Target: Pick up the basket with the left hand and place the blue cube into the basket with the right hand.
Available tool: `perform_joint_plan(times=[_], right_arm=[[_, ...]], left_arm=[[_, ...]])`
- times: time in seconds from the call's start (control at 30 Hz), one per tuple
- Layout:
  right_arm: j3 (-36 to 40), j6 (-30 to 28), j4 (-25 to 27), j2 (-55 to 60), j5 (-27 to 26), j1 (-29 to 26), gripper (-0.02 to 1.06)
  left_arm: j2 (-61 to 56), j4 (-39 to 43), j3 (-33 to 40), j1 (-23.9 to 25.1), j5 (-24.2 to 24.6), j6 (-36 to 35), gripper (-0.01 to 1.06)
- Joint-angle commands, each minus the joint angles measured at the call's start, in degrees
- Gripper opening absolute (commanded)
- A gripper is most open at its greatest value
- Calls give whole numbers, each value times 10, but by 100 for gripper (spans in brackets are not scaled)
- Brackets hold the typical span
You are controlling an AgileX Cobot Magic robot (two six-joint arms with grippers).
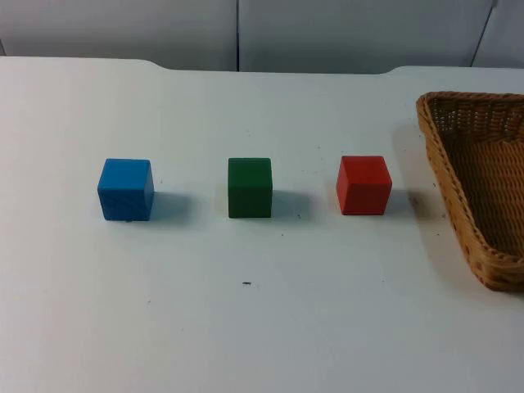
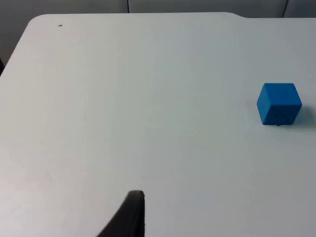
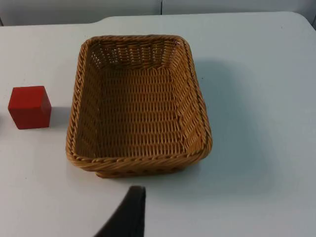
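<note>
The blue cube [image 1: 126, 189] stands on the white table at the left end of a row of three cubes. In the left wrist view the blue cube [image 2: 279, 103] is well apart from my left gripper [image 2: 130, 217], which hovers over bare table. The woven wicker basket [image 1: 446, 164] sits empty on the table's right side, partly cut off in the top view. My right gripper [image 3: 129, 212] hangs just short of the basket's [image 3: 133, 163] near rim and touches nothing.
A green cube [image 1: 250, 187] stands in the middle of the row and a red cube [image 1: 363, 185] at its right, close to the basket's left wall. The red cube [image 3: 29, 106] is also in the right wrist view. The grey partition wall [image 1: 246, 33] closes the far side.
</note>
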Motion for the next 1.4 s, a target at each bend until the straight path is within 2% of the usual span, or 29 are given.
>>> perform_joint_plan(times=[0.0, 0.3, 0.57, 0.67, 0.83, 0.87, 1.03, 1.07, 1.2, 1.23, 1.37], right_arm=[[-1, -2, 1, -2, -8, -4, 105], [-63, -3, 1, 47, -10, -4, 105], [-105, -3, 2, 151, -49, -4, 105], [-113, -3, 5, 182, -60, -4, 105], [-121, -3, 18, 238, -87, -4, 105], [-121, -3, 18, 238, -87, -4, 105], [-121, -3, 18, 263, -112, -4, 105], [-121, -3, 18, 263, -112, -4, 105], [-121, -3, 19, 265, -109, -4, 104], [-121, -3, 19, 265, -109, -4, 104], [-121, -3, 19, 265, -108, -4, 104]], left_arm=[[-3, 0, 0, -4, -7, 0, 105], [59, -54, -47, -4, -28, 0, 105], [195, -112, -107, -4, -97, 0, 105], [237, -151, -122, -4, -111, 23, 105], [350, -304, -149, -4, -131, 133, 105], [350, -304, -149, -4, -131, 133, 105], [465, -491, -158, -4, -131, 289, 105], [465, -491, -158, -4, -131, 289, 105], [560, -602, -158, -4, -117, 387, 105], [560, -602, -158, -4, -117, 387, 105], [654, -688, -158, -4, -98, 480, 105]])
